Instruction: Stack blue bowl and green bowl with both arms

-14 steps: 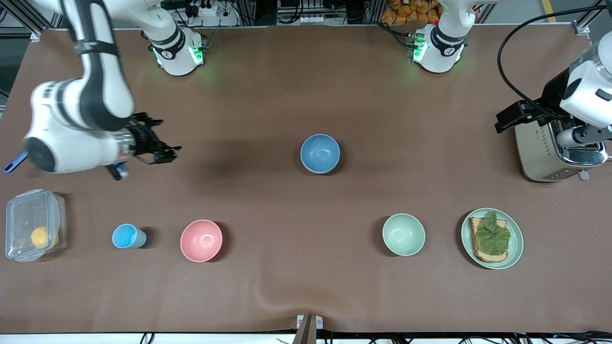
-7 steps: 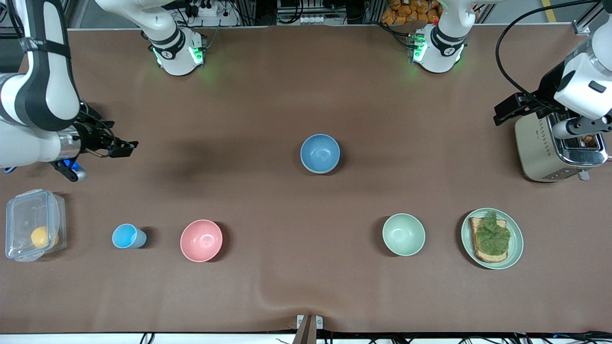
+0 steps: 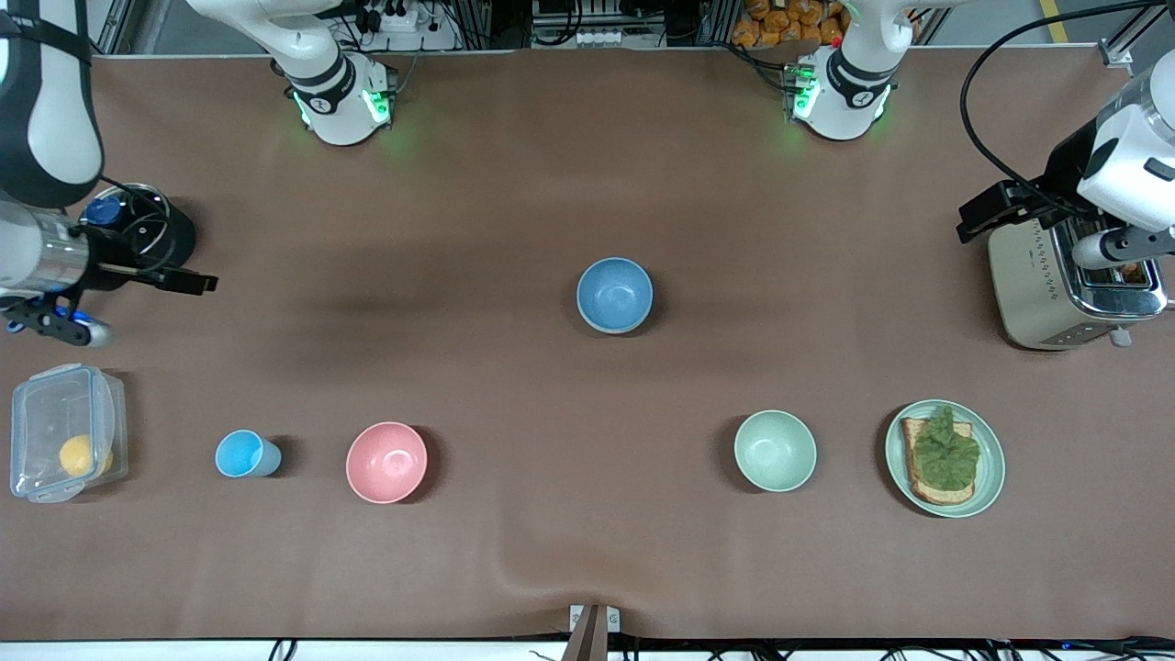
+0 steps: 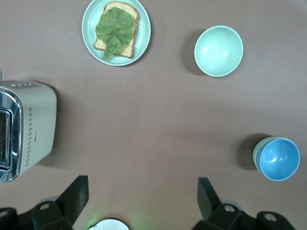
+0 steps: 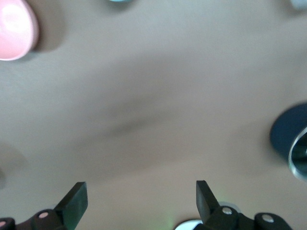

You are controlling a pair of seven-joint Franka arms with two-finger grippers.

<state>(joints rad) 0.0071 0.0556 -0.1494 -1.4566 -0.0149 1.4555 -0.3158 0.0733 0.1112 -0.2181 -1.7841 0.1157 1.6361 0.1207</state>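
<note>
Blue bowl (image 3: 614,294) mid-table, well apart from both open claws

No readable text anywhere (toaster (image 3: 1074,294) front marking too small).

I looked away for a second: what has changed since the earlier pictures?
The right gripper, open, pulled back across the table toward the right arm's end. The left gripper, open over the toaster, barely shifted. The blue bowl and everything else stayed put.
</note>
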